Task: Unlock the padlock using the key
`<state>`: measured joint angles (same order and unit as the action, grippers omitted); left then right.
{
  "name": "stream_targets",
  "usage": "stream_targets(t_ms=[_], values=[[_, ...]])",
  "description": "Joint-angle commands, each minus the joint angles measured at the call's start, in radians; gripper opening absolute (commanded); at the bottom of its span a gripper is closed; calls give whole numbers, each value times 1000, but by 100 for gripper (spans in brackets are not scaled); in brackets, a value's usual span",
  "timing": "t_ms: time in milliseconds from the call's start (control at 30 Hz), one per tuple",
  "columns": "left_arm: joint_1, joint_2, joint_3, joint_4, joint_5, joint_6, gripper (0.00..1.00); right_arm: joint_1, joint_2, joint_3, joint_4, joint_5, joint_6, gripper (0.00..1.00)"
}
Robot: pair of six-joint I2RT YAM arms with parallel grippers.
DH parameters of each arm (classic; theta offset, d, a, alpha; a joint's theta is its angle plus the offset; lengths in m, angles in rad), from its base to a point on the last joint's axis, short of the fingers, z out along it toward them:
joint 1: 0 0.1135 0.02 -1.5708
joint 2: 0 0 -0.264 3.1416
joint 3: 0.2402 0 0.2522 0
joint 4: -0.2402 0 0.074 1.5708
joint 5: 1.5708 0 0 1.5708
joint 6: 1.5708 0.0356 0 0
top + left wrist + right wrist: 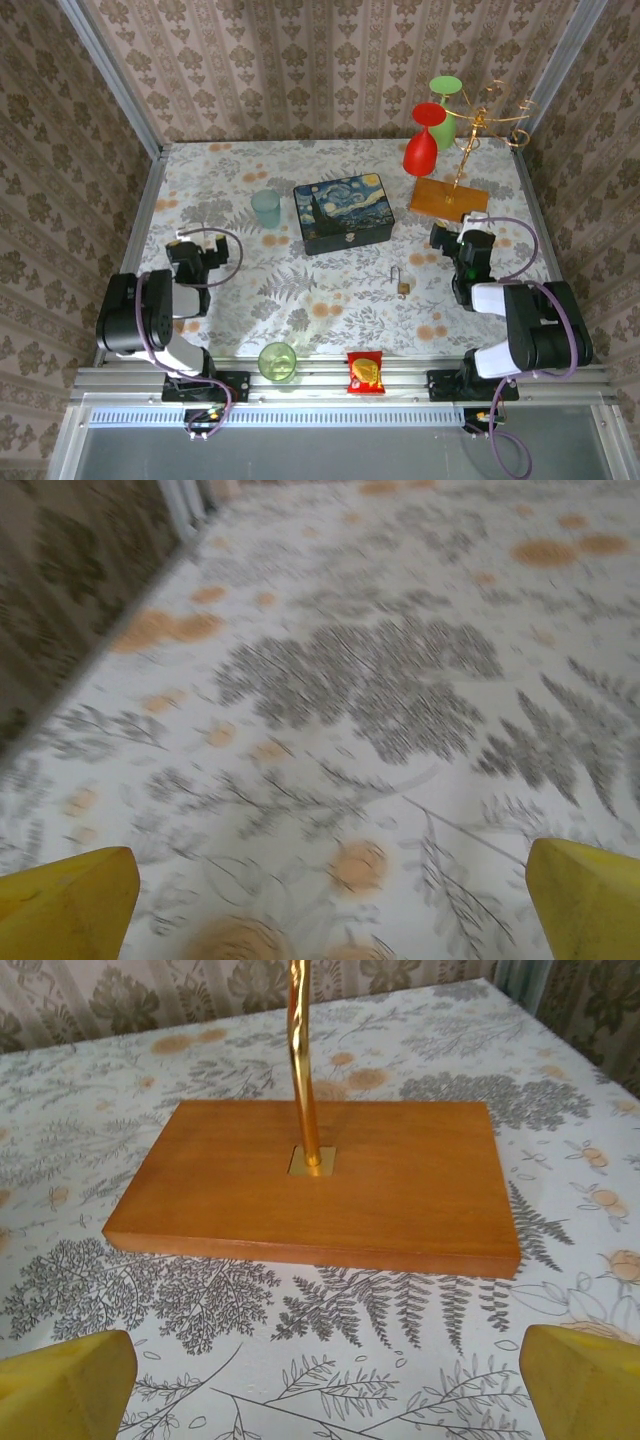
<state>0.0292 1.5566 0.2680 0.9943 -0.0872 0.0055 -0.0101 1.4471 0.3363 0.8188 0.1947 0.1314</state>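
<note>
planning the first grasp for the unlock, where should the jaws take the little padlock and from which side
Probably the brass body, pinched across its two side edges from straight above. The padlock lies flat on the table, so only a top-down approach gets under nothing. Its shackle is a thin loop offering little to hold.

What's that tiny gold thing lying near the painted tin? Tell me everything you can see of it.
A small padlock: a brass-coloured body with a thin silvery loop at its far end. It lies on the flowered tablecloth, in front of the Starry Night box and to its right, apart from it. A small key sticks out of its near end. It is too small to tell whether it is locked.
</note>
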Motion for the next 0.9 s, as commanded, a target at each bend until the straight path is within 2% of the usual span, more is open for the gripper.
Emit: stream_targets(t_ms=[0, 167, 367, 867], values=[[-3, 5, 23, 119, 67, 0, 100, 12, 81, 71, 43, -91, -61, 100], [-32, -6, 115, -71, 51, 28, 100, 25, 82, 76, 20, -133, -99, 100], [-48, 1, 122, -72, 32, 50, 100, 38, 81, 68, 37, -106, -105, 100], [-51, 2, 120, -69, 29, 52, 100, 26, 81, 74, 26, -133, -99, 100]])
